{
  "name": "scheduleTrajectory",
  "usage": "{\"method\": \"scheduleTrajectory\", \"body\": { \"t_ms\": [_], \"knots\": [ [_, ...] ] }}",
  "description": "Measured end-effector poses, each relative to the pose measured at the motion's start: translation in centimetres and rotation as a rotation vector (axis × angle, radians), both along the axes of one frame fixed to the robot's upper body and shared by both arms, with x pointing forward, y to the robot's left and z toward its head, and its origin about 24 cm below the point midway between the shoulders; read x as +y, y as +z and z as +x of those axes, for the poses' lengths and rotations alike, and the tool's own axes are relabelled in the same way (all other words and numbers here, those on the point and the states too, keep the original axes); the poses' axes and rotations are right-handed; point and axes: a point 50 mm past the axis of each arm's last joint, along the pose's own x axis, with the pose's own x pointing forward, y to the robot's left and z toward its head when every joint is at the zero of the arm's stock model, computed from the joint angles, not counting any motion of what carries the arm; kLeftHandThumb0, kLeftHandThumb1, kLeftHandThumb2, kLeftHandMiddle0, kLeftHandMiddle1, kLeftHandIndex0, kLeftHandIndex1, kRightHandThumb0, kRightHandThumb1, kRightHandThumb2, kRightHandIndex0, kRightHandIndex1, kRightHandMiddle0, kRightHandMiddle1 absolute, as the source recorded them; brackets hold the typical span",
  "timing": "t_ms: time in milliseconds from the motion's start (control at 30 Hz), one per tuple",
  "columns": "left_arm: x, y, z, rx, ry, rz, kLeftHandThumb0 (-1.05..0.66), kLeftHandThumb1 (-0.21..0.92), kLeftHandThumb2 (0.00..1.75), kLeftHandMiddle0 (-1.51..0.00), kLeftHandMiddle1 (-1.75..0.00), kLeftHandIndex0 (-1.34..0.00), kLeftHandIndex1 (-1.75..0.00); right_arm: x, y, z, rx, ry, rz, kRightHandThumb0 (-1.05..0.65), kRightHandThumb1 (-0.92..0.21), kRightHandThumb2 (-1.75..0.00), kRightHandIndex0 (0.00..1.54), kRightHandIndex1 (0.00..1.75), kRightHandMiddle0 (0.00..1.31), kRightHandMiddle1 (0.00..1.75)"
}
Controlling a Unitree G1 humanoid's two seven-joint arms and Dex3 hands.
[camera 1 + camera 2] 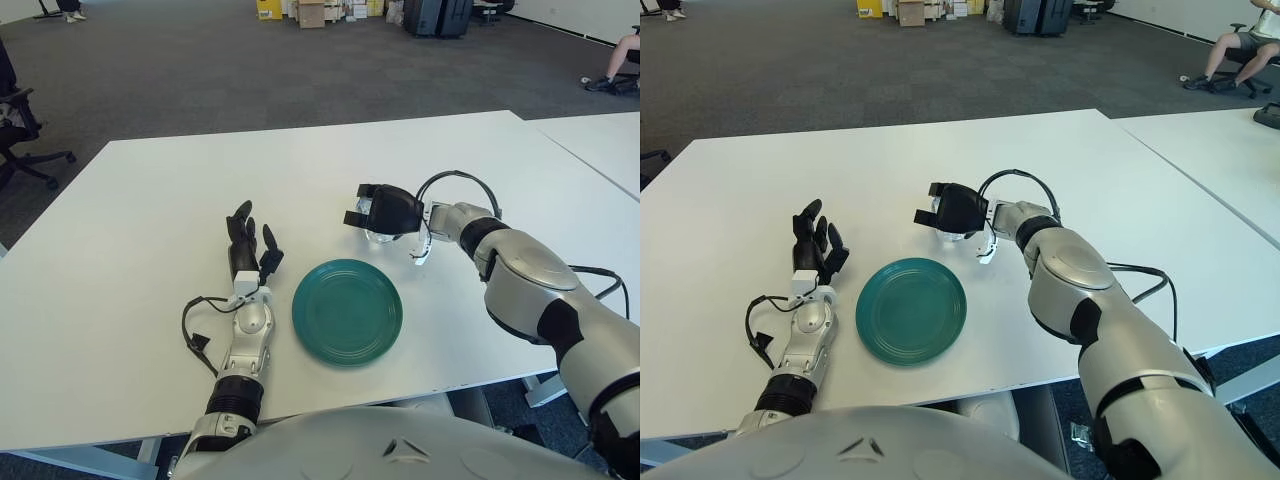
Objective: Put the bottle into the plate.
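White table [130,250] bearing a teal plate [347,311], bare. Right hand [385,210] just beyond the plate's far rim, fingers clamped on the clear bottle [378,234], mostly hidden. Left hand [248,250] left of the plate, fingers loosely apart, holding nothing.

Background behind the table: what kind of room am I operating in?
Probably an open office or lab: grey carpet floor, a wheeled office chair at left, stacked cardboard boxes at the far wall, and a second white table alongside.
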Motion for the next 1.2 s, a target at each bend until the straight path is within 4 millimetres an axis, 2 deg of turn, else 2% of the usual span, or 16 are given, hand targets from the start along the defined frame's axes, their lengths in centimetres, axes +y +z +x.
{"method": "scheduleTrajectory", "body": {
  "t_ms": [533,833,1200],
  "knots": [
    [0.0,-0.3,0.0,0.013,-0.005,-0.010,-0.79,0.92,0.80,-0.37,-0.01,0.00,-0.89,0.3,5.1,2.3,-0.043,-0.105,0.319,0.00,-0.18,-1.48,0.72,1.72,0.48,1.75],
    [0.0,-0.3,0.0,0.012,-0.006,-0.011,-0.80,0.92,0.82,-0.37,-0.01,0.00,-0.87,0.2,5.8,2.7,0.041,-0.179,0.386,0.00,-0.17,-1.49,0.72,1.73,0.49,1.75],
    [-0.1,-0.2,0.2,0.008,-0.008,-0.010,-0.80,0.92,0.83,-0.37,-0.01,0.00,-0.88,-0.8,7.0,3.4,0.130,-0.271,0.522,-0.01,-0.16,-1.51,0.73,1.75,0.50,1.75]
  ]
}}
